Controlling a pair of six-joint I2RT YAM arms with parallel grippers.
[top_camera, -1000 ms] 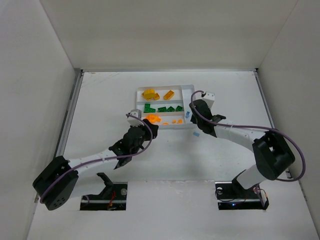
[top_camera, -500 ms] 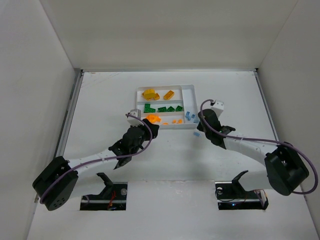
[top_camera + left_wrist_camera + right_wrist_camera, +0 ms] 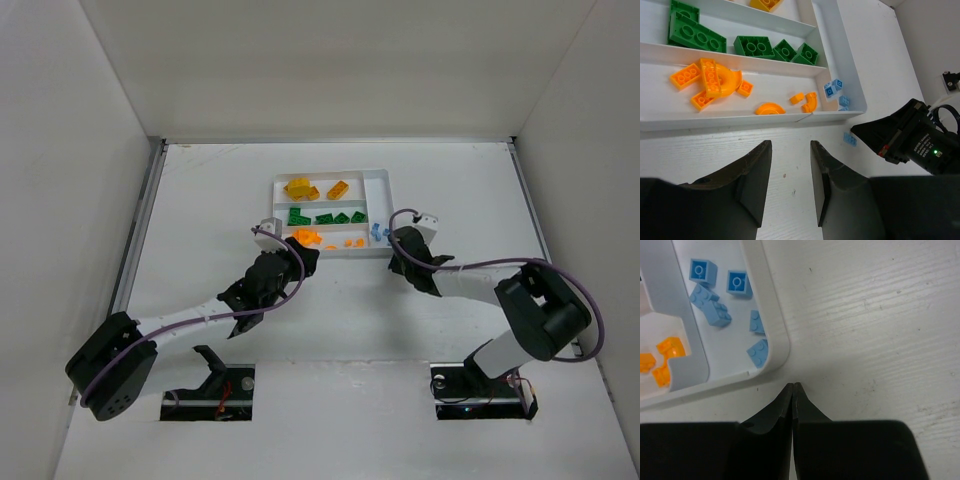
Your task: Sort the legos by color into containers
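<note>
The containers are slots of one white tray (image 3: 386, 176) (image 3: 846, 67) (image 3: 768, 305). Yellow legos (image 3: 300, 187) fill the far slot, green legos (image 3: 325, 217) (image 3: 760, 46) the middle one, and orange legos (image 3: 305, 237) (image 3: 715, 82) the near one. Pale blue legos (image 3: 377, 232) (image 3: 712, 305) lie in the narrow side slot. One pale blue piece (image 3: 850, 139) rests on the table outside the tray. My right gripper (image 3: 396, 262) (image 3: 792, 386) is shut and low at the tray's near right corner; nothing shows between its fingers. My left gripper (image 3: 302, 257) (image 3: 790, 145) stands open and empty before the tray's near wall.
White walls enclose the table on three sides. A purple cable runs along each arm. In the left wrist view my right gripper's black body (image 3: 910, 140) sits just right of the loose blue piece.
My right gripper left the tray's side slot, swung out to the right, came back down at the tray's near right corner, and closed. The left arm stayed still.
</note>
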